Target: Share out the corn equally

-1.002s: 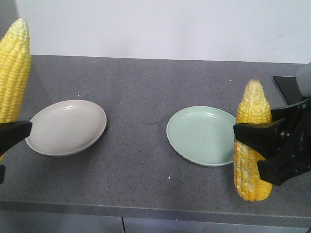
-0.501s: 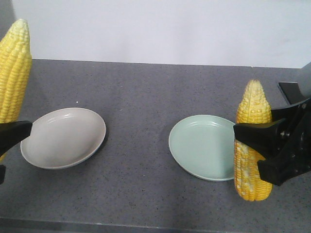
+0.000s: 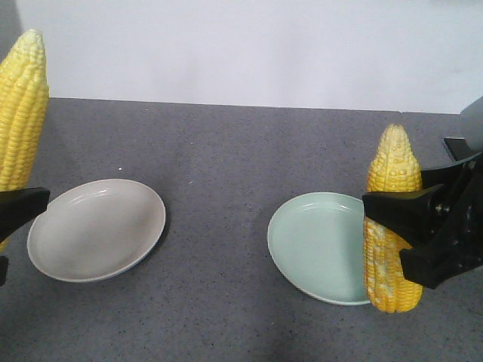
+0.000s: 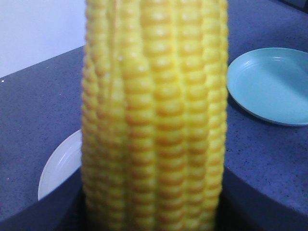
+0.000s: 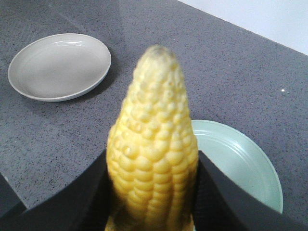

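- Your left gripper (image 3: 6,215) is clamping a cob of corn (image 3: 21,109) upright at 9 o'clock in the front view, tip pointing up; the left wrist view is filling with its kernels, so you are probably gripping it near the base, though the fingers themselves are barely showing.
- The beige plate (image 3: 96,229) is sitting empty at about 8 o'clock, just beside that cob.
- The green plate (image 3: 323,246) is lying empty at about 4 o'clock, its right rim passing behind the second cob.
- Your right gripper (image 3: 423,230) is squeezing the cob with pale patches (image 3: 391,222) around its middle, held upright at 3 o'clock, and the right wrist view is showing the black jaws pressing both flanks.
- Expect each cob to be behaving as a stiff, fairly light, rounded thing: the bumpy kernels are giving grip, but the taper is inviting it to slide or roll, so you are best holding at the thick middle and laying it down flat.
- Only two cobs are showing here, both in the air; neither plate is carrying any yet.
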